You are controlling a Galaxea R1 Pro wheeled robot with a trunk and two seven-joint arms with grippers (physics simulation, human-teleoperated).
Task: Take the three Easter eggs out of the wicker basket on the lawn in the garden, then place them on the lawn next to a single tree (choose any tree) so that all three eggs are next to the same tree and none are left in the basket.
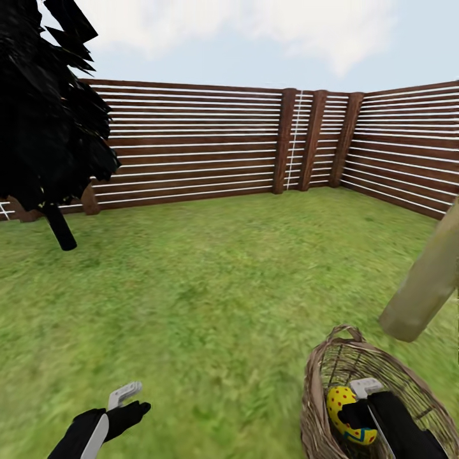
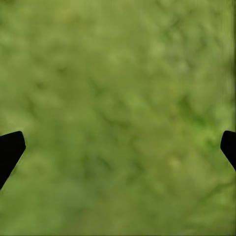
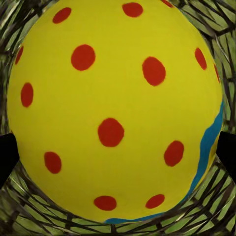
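Note:
The wicker basket (image 1: 317,370) stands on the lawn (image 1: 223,287) at the lower right of the head view. Inside it lies one Easter egg (image 1: 338,401), yellow with red dots and a blue zigzag band. My right gripper (image 1: 357,401) reaches down into the basket. In the right wrist view the egg (image 3: 113,98) looms very close between the spread fingertips (image 3: 7,157), and basket weave (image 3: 14,216) shows around it. The gripper (image 3: 118,152) is open around the egg. My left gripper (image 1: 132,400) hovers open over bare grass (image 2: 118,73) at the lower left. A pale tree trunk (image 1: 424,280) rises just behind the basket.
A dark brown slatted fence (image 1: 191,140) closes the garden at the back and right. An all-black tree (image 1: 51,127) stands at the far left by the fence. Open grass lies between it and the basket.

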